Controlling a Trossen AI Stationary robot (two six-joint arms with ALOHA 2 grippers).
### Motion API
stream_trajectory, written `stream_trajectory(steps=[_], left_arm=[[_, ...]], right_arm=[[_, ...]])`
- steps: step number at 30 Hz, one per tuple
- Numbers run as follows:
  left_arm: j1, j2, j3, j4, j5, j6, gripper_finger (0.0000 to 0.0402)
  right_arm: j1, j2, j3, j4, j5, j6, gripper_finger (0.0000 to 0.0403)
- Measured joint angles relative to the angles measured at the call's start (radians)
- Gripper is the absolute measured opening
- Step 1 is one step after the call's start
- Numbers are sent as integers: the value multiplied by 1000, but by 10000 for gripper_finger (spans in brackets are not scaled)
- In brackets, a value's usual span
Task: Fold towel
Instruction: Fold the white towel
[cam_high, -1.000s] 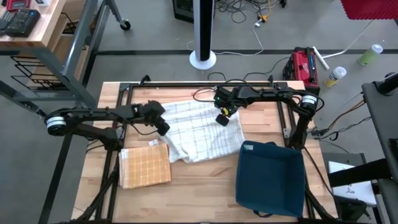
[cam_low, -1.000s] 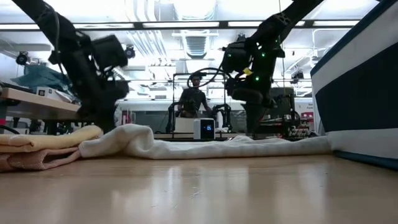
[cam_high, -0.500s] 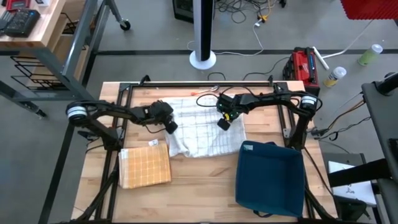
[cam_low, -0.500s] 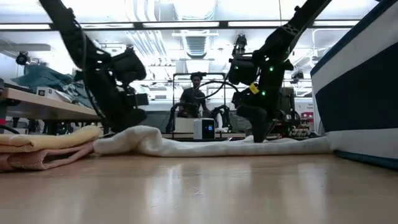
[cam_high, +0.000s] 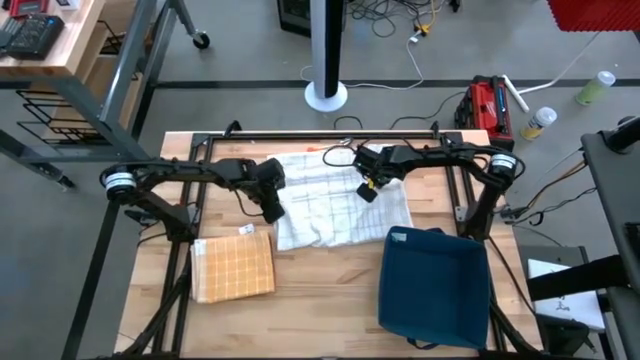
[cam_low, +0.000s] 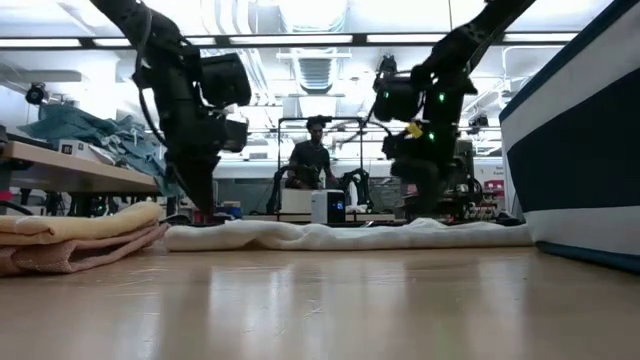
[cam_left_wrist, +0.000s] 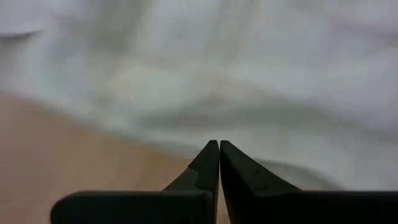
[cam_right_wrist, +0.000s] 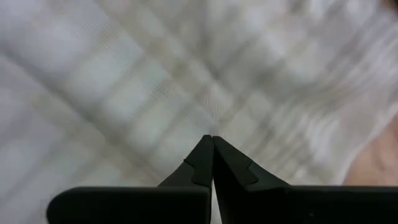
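Note:
A white checked towel (cam_high: 340, 198) lies flat on the wooden table, a low strip in the low view (cam_low: 340, 234). My left gripper (cam_high: 272, 212) is shut and points down at the towel's left edge. In the low view its tips (cam_low: 204, 216) are down at the cloth's left end. My right gripper (cam_high: 368, 192) is shut too and points down on the towel's far right part (cam_low: 424, 214). The left wrist view shows the towel (cam_left_wrist: 261, 74) just past the shut tips (cam_left_wrist: 219, 144). My left gripper has the towel's left edge (cam_left_wrist: 205, 134) at its fingertips, coming from above and slanting down. The fingers hide how much cloth is between them. The edge lies on the table, slack. My right gripper meets the towel's upper face (cam_right_wrist: 214, 121) with its shut fingertips, from above. The fingers cover the pinch itself. The cloth lies flat on the table around them.
A folded orange checked towel (cam_high: 232, 268) lies near the table's front left. A dark blue bin (cam_high: 435, 290) stands at the front right, close to the white towel's near right corner. A black frame (cam_high: 320, 133) borders the far edge.
My left gripper has gone toward the table's right edge, drawing the towel's left edge along. The hump of cloth at that end has sunk flat. The towel now lies farther right. My right gripper has drifted a little right and down.

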Motion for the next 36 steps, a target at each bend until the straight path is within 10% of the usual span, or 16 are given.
stream_trajectory(steps=[21, 36], left_arm=[[-117, 92, -118, 137, -257, 7, 1], [-119, -129, -95, 56, -181, -119, 3]], right_arm=[[19, -173, 5, 0, -11, -37, 0], [26, -170, 3, -15, -93, -32, 0]])
